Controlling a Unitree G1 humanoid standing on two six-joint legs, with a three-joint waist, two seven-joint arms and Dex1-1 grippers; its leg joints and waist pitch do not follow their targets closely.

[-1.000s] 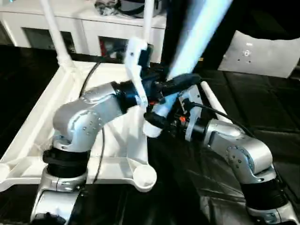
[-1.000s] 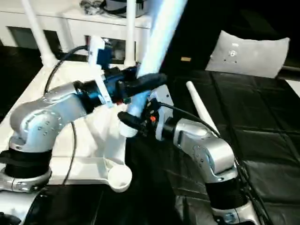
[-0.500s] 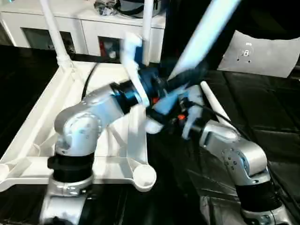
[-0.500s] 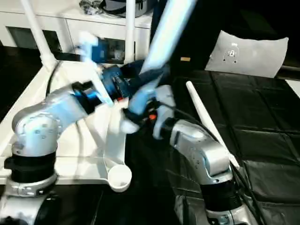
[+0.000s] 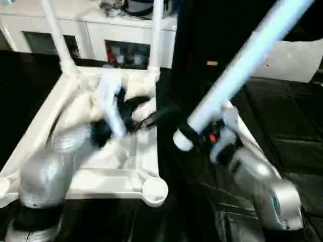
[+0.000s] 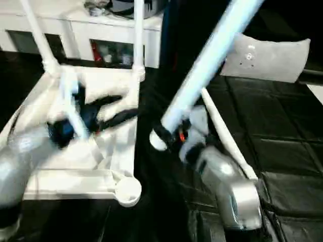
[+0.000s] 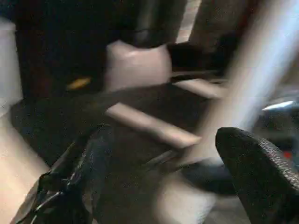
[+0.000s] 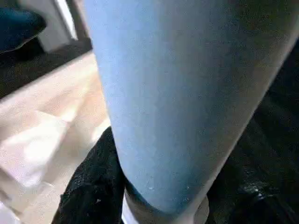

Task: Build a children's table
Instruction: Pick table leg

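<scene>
A: Right hand (image 5: 187, 137): clenched round the flared lower end of a white leg (image 5: 242, 63), slanting up and away. Left hand (image 6: 112, 108): black fingers spread, holding nothing, hovering over the ribbed underside of the table top (image 5: 40, 128).

B: Table top: upside down, apparently on the dark floor. Two legs (image 5: 56, 35) upright in far corner sockets; near socket (image 5: 154, 187) vacant. Another leg (image 6: 224, 133) lying beside the right arm.
</scene>
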